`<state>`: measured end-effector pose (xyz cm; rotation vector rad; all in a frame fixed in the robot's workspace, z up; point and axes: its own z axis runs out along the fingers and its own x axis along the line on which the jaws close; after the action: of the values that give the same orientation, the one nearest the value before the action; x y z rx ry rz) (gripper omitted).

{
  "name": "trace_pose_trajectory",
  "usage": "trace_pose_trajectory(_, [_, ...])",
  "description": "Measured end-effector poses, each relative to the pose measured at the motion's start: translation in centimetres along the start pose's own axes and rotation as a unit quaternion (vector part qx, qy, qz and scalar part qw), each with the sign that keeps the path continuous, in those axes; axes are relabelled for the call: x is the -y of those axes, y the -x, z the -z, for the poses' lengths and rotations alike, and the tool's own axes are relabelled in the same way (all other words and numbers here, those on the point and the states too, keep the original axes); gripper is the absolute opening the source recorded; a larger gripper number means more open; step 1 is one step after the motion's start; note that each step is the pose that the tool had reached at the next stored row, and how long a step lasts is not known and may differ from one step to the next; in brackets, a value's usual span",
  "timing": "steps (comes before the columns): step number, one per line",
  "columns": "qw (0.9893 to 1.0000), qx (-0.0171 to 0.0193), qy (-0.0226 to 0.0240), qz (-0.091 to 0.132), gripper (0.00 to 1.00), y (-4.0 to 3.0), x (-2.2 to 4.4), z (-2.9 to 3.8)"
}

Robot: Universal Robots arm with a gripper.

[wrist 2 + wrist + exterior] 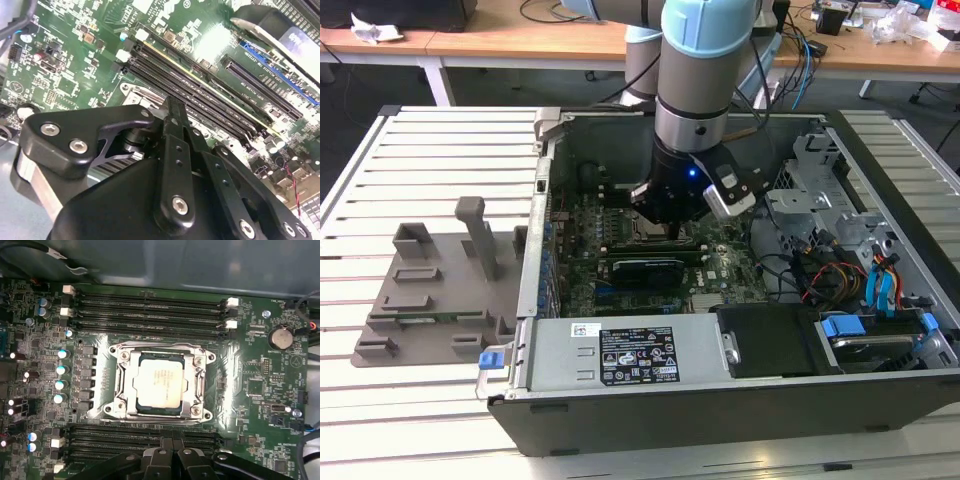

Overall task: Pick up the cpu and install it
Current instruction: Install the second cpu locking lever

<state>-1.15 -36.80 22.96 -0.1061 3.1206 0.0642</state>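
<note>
The cpu (159,384) lies flat inside the socket (159,385) on the motherboard (260,390), with its silver top facing up and the metal frame of the socket all around it. In the first wrist view it looks seated in the frame, and nothing is touching it. The claw (672,215) is low inside the open case (720,400), just above the motherboard, near the socket. In the second wrist view the black fingers (175,145) look close together and there is nothing between them, so the claw is pressed together. Long black memory slots (150,307) run on both sides of the socket. The case stands on a slatted desk (430,160), and a grey holder (430,290) lies on the desk at the exterior view's left of the case.
</note>
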Motion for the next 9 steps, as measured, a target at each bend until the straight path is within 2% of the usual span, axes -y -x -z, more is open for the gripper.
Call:
trace_pose_trajectory(4, [1.0, 0.0, -0.0016, 0.0, 0.11, 0.14, -0.32, 0.81])
trace_pose_trajectory(7, [1.0, -0.0001, -0.0027, 0.0, 0.11, 0.23, -1.03, 1.85])
trace_pose_trajectory(9, [1.0, -0.0001, -0.0028, 0.0, 0.11, 0.28, -1.33, 2.82])
